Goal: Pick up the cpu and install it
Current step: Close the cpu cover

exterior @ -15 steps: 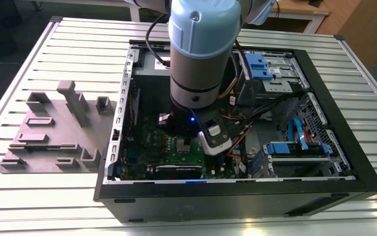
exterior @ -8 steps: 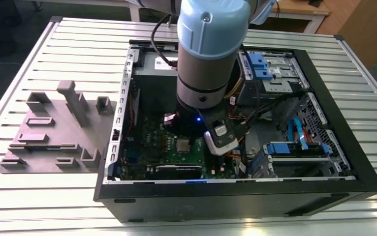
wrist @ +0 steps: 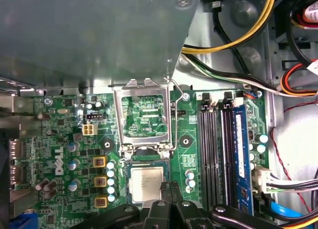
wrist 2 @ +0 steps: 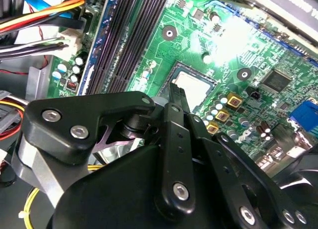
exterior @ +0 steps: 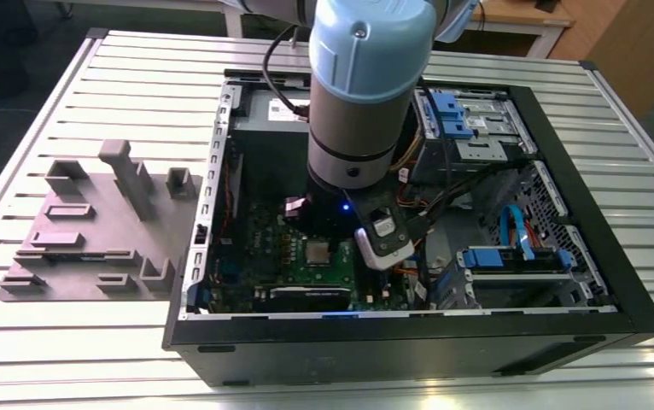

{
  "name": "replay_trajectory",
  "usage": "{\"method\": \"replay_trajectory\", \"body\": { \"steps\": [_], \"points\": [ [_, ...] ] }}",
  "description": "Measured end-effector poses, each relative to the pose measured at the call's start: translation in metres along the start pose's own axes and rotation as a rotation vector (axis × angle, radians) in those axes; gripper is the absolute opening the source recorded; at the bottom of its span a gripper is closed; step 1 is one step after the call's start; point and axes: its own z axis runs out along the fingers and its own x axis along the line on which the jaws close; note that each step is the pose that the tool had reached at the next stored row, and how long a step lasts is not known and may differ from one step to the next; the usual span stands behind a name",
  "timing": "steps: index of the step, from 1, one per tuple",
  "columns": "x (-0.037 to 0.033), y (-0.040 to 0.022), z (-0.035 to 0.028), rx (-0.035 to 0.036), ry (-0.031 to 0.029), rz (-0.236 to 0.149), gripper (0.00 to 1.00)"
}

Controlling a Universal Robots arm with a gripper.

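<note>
The cpu, a small silvery square chip, lies flat in the motherboard socket; it also shows as a pale square and as a small grey square below the arm. My gripper hovers at the chip's edge with its black fingertips pressed together and nothing between them. The socket's metal load frame stands flipped open beside the chip, its lever raised.
The arm reaches down into an open black computer case. Black memory slots run beside the socket. Bundled cables and blue drive brackets crowd the case. A grey plastic tray sits on the slatted table at the exterior view's left.
</note>
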Motion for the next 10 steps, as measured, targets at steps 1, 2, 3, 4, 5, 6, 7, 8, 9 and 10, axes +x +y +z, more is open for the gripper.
{"method": "replay_trajectory", "body": {
  "steps": [1,2,3,4,5,6,7,8,9,10],
  "points": [
    [-0.001,0.0001,0.0,0.0,0.0,0.0,0.1],
    [-0.0022,0.0001,0.0,0.0,-0.0001,0.0,0.1],
    [-0.0034,0.0002,0.0,0.0001,0.0,0.0,0.1],
    [-0.0047,0.0003,0.0001,0.0,0.0,0.0,0.1],
    [-0.0056,0.0003,0.0001,0.0,-0.0001,0.0,0.1],
    [-0.0058,0.0003,0.0001,0.0,0.0,0.0,0.1],
    [-0.0058,0.0003,0.0002,0.0,-0.0001,0.0,0.1],
    [-0.007,0.0004,0.0001,0.0001,0.0,0.0,0.1],
    [-0.0082,0.0004,0.0002,0.0,-0.0001,0.0,0.1],
    [-0.0082,0.0004,0.0002,0.0,0.0,0.0,0.1]
  ]
}}
